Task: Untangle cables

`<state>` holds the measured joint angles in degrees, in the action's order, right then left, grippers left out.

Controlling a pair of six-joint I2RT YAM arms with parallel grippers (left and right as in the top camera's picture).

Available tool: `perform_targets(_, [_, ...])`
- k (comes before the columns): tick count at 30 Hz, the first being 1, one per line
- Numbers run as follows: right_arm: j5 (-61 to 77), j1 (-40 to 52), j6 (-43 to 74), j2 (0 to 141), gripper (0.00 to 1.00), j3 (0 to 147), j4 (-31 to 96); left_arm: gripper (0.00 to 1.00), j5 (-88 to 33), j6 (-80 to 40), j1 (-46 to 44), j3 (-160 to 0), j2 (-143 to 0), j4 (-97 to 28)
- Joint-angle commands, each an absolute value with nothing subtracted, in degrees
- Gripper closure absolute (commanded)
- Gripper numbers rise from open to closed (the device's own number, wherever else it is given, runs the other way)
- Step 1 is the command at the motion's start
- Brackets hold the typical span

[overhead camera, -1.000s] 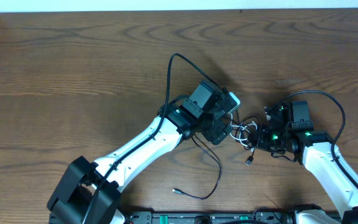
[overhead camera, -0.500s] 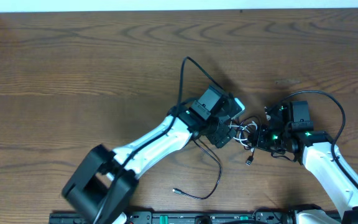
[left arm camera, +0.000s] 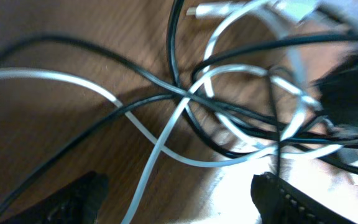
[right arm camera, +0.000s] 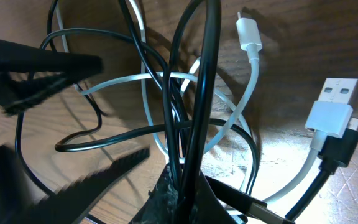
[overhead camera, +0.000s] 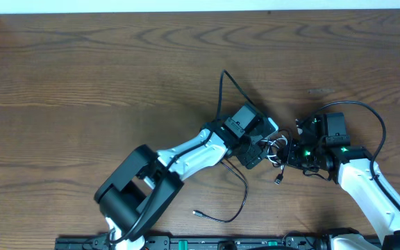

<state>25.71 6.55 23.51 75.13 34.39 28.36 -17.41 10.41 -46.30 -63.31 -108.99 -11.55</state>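
The cables, a thin black cord (left arm camera: 135,74) and a thin white cord (left arm camera: 160,140), lie knotted in a small tangle (overhead camera: 278,147) between the two arms. My left gripper (overhead camera: 261,148) sits at the tangle's left edge, open, its fingertips (left arm camera: 73,199) straddling a white strand low in the left wrist view. On the tangle's right, my right gripper (overhead camera: 292,154) is shut on upright strands of the black cord (right arm camera: 194,93). The white cord's (right arm camera: 166,78) small plug (right arm camera: 248,34) and white USB plug (right arm camera: 331,112) lie free on the wood.
A tail of the black cord (overhead camera: 244,191) runs down toward the front edge and ends in a plug (overhead camera: 196,214). Another small plug (overhead camera: 278,180) lies below the tangle. Thicker arm wires (overhead camera: 222,90) (overhead camera: 367,111) loop above the left wrist and the right wrist.
My left arm has swung right, bringing its gripper from beside the tangle onto its left edge, jaws slightly narrower. The right arm and its grip have not moved.
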Motion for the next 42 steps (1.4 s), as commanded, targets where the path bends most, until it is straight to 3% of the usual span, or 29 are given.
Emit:
perform_targets(1, [25.63,6.31,23.31,75.33,0.99,34.28,28.32,0.38,-15.55,9.45,-46.33,-63.86,-110.96,-11.46])
perform_targets(7, [25.63,6.31,23.29,75.33,0.99,34.28,28.29,0.92,-15.55,8.91,-46.26,-63.86,-108.86,-11.94])
perform_targets(17, [18.63,6.31,25.34,75.33,0.99,34.28,31.97,0.93,-15.55,6.33,-39.83,-63.86,-94.50,-23.73])
perform_targets(21, [17.02,6.31,26.33,75.33,0.99,34.28,32.77,0.93,-15.57,6.33,-29.80,-63.86,-85.36,-31.07])
perform_targets(27, [17.04,6.31,26.33,75.33,0.99,34.28,32.80,0.93,-16.97,3.88,-15.03,-63.86,-77.73,-32.36])
perform_targets(33, [17.06,6.31,26.33,75.33,0.99,34.28,32.82,0.92,-27.09,-1.06,-3.38,-63.86,-76.44,-32.14])
perform_targets(34, [17.06,6.31,26.33,75.33,0.99,34.28,32.84,0.89,-27.46,-1.91,-2.74,-63.86,-76.55,-32.16])
perform_targets(36, [17.06,6.31,26.33,75.33,0.99,34.28,32.84,0.62,-28.08,-2.92,-2.26,-63.86,-76.75,-32.34])
perform_targets(42, [17.06,6.31,26.33,75.33,0.99,34.28,32.82,0.41,-28.08,-3.88,-2.98,-63.86,-76.84,-32.77])
